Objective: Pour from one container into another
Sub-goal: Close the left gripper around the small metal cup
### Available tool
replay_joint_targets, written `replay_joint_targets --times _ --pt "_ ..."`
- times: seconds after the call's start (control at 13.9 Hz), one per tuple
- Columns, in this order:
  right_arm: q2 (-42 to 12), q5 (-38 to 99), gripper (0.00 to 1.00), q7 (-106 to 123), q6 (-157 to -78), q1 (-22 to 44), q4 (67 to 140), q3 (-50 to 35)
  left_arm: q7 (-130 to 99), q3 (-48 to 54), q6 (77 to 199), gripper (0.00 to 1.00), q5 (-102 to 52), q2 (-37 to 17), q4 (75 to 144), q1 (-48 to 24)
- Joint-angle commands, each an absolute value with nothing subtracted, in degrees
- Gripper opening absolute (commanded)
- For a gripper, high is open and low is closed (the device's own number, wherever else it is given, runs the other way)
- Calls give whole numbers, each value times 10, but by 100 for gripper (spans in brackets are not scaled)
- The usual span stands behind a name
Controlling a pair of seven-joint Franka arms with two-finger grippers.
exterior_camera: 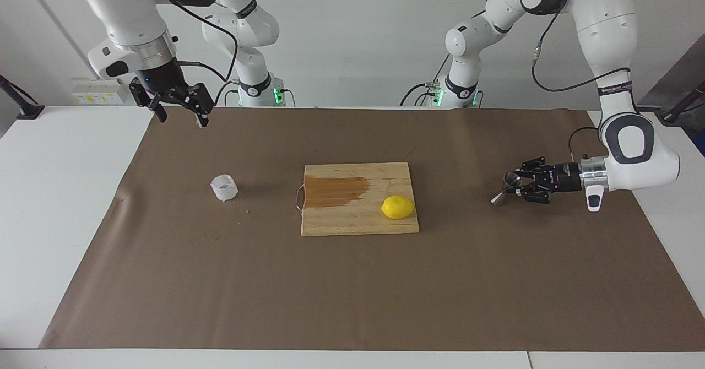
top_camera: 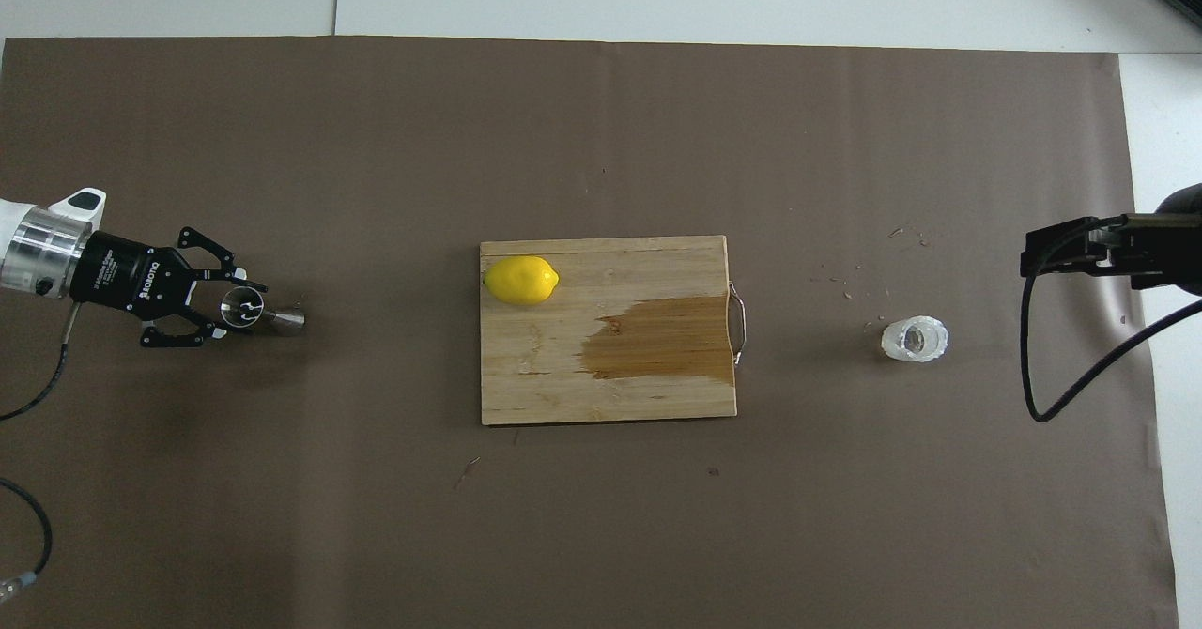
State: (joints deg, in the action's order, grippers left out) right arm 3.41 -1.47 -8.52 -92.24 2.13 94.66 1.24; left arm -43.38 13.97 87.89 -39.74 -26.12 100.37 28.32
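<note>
I see my left gripper (exterior_camera: 513, 184) clamped on the jigger (exterior_camera: 505, 188) at its end of the brown paper (exterior_camera: 352, 292). The plastic cup (exterior_camera: 224, 187) stands toward the right arm's end, under my raised, wide-open right gripper (exterior_camera: 177, 111). White wall (exterior_camera: 352, 38) at the back.

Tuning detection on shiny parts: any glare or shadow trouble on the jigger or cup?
Facing view: small steel hourglass jigger shows bright glints, its outline partly hidden by the left gripper. Overhead view: jigger rim reflects light; translucent whitish plastic cup throws only a faint shadow on the brown paper.
</note>
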Motion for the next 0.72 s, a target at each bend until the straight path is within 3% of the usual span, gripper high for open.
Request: replay_joint_targets --times 0.0,0.36,0.65 --pt "47 -5 100 -69 -926 15 962 11 -442 153 880 0 -411 -248 1018 294" --pt "47 -5 100 -69 -926 15 962 11 -495 172 844 0 -473 -247 1005 273" --pt "47 -5 100 -69 -926 15 962 11 -517 171 838 0 -534 -243 1001 211"
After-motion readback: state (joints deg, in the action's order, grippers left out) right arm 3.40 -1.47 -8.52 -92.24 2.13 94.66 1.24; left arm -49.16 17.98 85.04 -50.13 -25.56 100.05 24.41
